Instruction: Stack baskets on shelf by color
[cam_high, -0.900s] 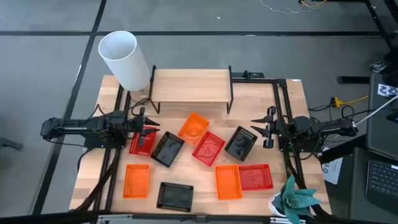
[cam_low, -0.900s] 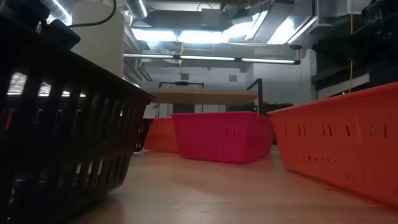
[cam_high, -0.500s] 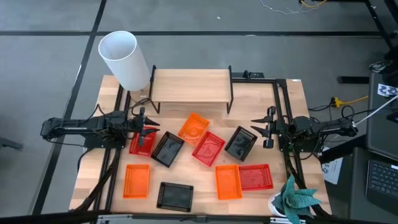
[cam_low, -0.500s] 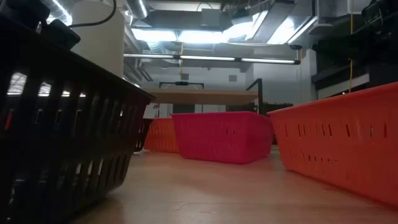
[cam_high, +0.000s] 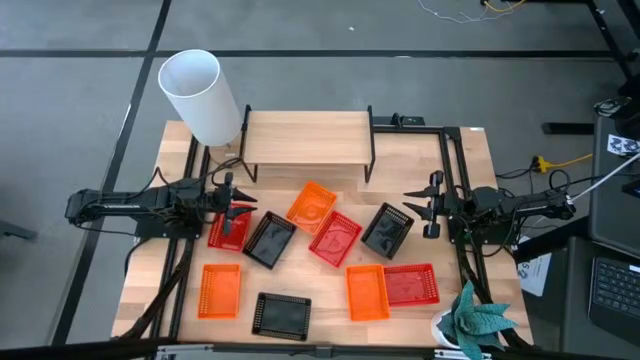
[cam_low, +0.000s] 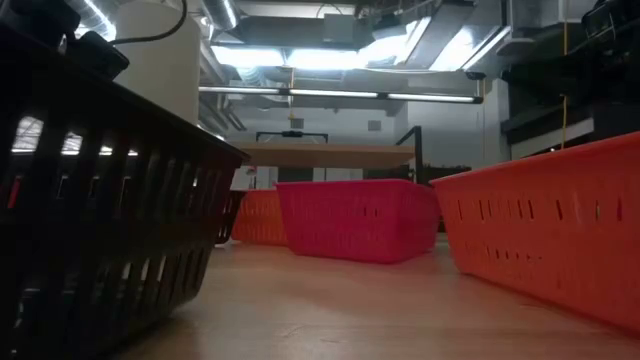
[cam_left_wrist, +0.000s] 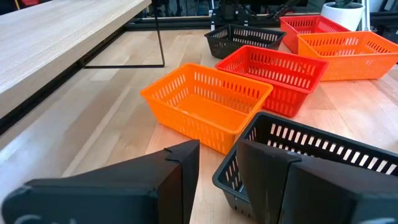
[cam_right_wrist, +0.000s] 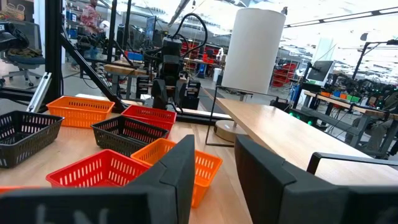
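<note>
Table (cam_high: 330, 195) scene unchanged; both arms motionless.

My fingers (cam_left_wrist: 168, 186) look like matt black plastic. The baskets (cam_left_wrist: 205, 102) are glossy plastic mesh. The shelf (cam_high: 305, 137) has a smooth light wood top and thin black metal legs.

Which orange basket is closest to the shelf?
The tilted orange basket right in front of the shelf. The other two orange ones lie in the row along the table's near edge.
</note>
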